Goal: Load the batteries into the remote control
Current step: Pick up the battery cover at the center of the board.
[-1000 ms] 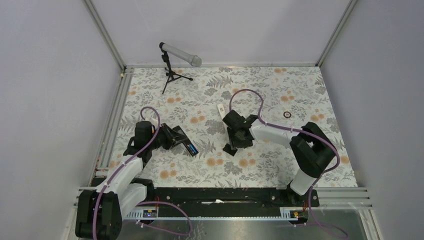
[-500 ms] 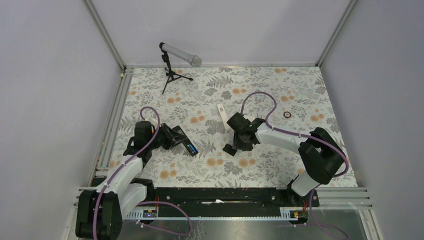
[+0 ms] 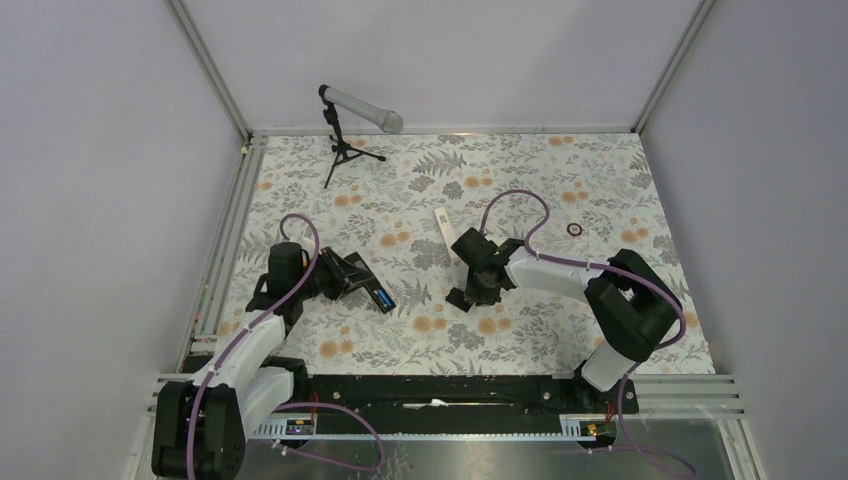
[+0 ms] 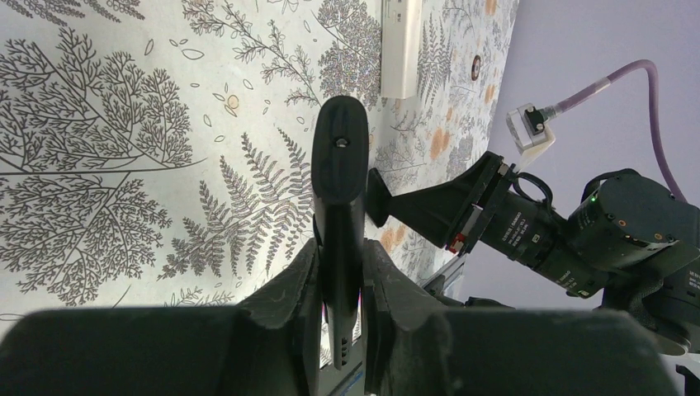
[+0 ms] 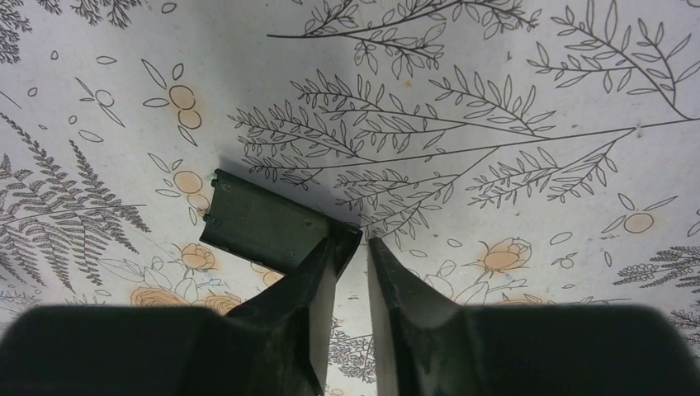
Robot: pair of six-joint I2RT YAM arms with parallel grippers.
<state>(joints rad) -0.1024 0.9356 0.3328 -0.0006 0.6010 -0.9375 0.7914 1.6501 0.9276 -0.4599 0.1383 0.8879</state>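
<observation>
1. Since a second ago the right arm (image 3: 560,268) has turned its wrist a little over the middle of the floral-printed tablecloth (image 3: 560,180) and its jaws have narrowed. The left arm (image 3: 255,330) has not moved.
2. At the near left, the left gripper (image 4: 341,260) is clamped on the long black plastic remote control (image 4: 340,165). It holds the remote above the cloth, with the opened back facing up in the top view.
3. The right gripper (image 5: 361,245) is nearly closed, with only a slit of cloth showing between its jaws. Nothing can be seen pinched in that slit.
4. A flat black rectangular battery cover (image 5: 264,223) lies on the cloth in the middle, well apart from the remote. Its right corner meets the tip of one right finger, so the cover is off and looks like the next thing to be picked up.
5. One small blue cylindrical battery (image 3: 380,297) shows in the remote's bay. It is too small to tell whether a second sits beside it, and no loose battery appears in any view.
6. Loading therefore seems done or nearly done. What is left, most likely, is to grasp the cover, carry it left to the remote and fit it over the bay.
</observation>
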